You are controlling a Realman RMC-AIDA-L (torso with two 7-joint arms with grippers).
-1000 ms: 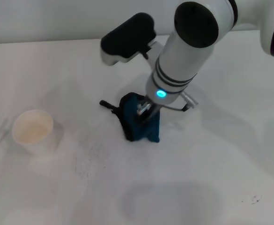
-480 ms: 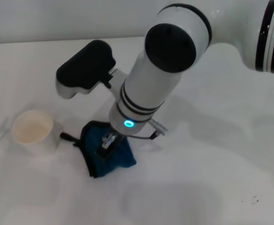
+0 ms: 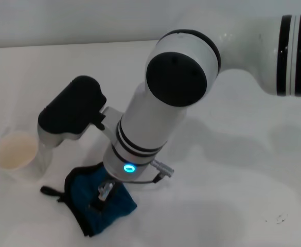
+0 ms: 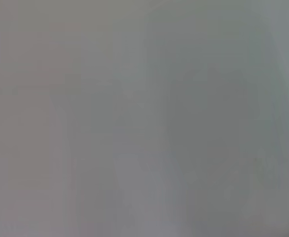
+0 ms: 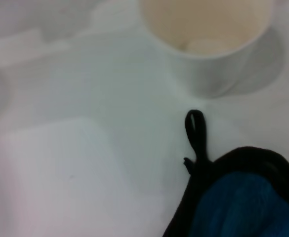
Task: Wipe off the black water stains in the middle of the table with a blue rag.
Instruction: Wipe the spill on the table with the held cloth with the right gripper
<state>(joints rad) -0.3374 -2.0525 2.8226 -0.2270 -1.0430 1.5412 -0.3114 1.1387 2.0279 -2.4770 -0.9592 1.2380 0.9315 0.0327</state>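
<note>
**Right Arm Holding Blue Rag on Surface, Near-Left Area**

**Surroundings.** A white paper cup (image 3: 14,153) stands upright on the surface (image 3: 232,206) at the left edge of the head view, to the left of the rag and slightly farther away. In the right wrist view the cup (image 5: 208,37) is open-topped with a pale interior, and a strip of bare surface separates it from the rag's loop. The right arm's white forearm and black wrist housing (image 3: 70,110) cross the middle of the scene and hide the surface beneath them, including the central area. A few tiny dark specks (image 3: 280,219) lie at the near right. The black water stains cannot be located in any view.

**Task item.** The blue rag (image 3: 101,203) lies bunched on the surface at near left, under the right gripper (image 3: 103,193). Its long axis runs roughly from far left to near right. The black loop tab (image 3: 50,191) extends from the rag's left side and points left, toward the cup side; in the right wrist view the loop (image 5: 195,131) lies flat on the surface, pointing at the cup.

**Grippers.** The fingers of the right gripper press down into the rag and pinch a fold of its cloth. The left gripper is out of sight in the head view, and the left wrist view gives only a uniform grey field.
</note>
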